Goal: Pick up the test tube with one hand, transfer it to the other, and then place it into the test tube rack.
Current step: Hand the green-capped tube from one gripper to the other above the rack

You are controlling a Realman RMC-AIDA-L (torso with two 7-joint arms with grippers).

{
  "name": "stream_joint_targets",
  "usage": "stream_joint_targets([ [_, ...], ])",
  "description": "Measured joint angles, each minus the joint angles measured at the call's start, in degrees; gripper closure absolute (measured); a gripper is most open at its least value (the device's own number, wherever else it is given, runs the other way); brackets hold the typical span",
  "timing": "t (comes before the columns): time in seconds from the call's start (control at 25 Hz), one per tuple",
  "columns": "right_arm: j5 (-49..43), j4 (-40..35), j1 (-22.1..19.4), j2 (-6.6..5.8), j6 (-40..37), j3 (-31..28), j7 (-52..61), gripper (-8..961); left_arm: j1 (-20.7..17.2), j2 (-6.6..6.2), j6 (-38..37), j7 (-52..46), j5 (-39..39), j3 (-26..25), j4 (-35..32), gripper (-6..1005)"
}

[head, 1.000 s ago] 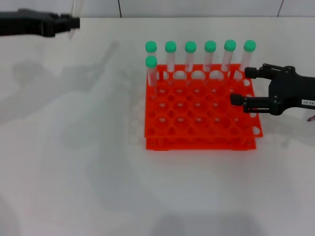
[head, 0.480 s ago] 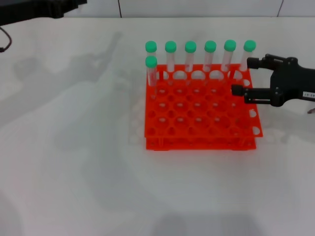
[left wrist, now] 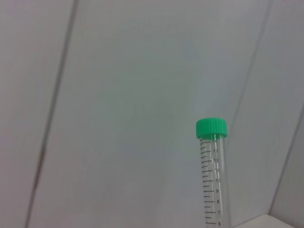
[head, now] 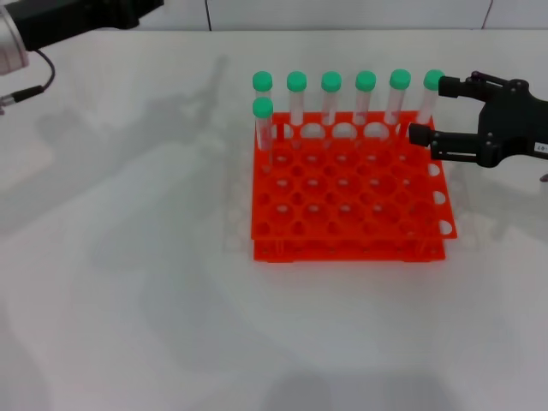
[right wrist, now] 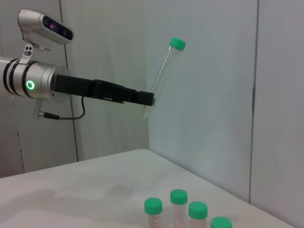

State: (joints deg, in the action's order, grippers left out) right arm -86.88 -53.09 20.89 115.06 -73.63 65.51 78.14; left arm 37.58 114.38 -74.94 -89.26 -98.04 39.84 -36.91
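Observation:
The test tube point(right wrist: 164, 75), clear with a green cap, is held up in the air, tilted, by its lower end. My left gripper point(right wrist: 148, 100) is shut on it, on a silver wrist with a green light. The left wrist view shows the same tube point(left wrist: 212, 176) against a pale wall. In the head view the left arm point(head: 81, 17) shows, at the top left corner, and the tube is out of frame there. My right gripper point(head: 428, 110) stands open at the back right corner of the orange-red test tube rack point(head: 351, 250), with nothing between its fingers.
Several green-capped tubes point(head: 331, 98) stand in the rack's back row, and one more point(head: 263, 128) stands in the second row at the left. Their caps point(right wrist: 178, 196) show low in the right wrist view. The white table point(head: 128, 282) spreads around the rack.
My left arm has risen and swung toward the middle, taking the tube out of the head view. My right gripper has moved back and slightly right, staying open.

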Motion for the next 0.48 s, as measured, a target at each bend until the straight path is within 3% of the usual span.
stream_joint_targets([
  [0.2, -0.1, -0.1, 0.0, 0.01, 0.0, 0.0, 0.0, 107, 1.3, 1.25, -0.7, 4.0, 0.0, 0.1, 1.0, 773],
  [0.48, 0.0, -0.1, 0.0, 0.08, -0.1, 0.0, -0.1, 107, 3.5, 2.04, -0.3, 8.2, 0.1, 0.1, 3.7, 770],
])
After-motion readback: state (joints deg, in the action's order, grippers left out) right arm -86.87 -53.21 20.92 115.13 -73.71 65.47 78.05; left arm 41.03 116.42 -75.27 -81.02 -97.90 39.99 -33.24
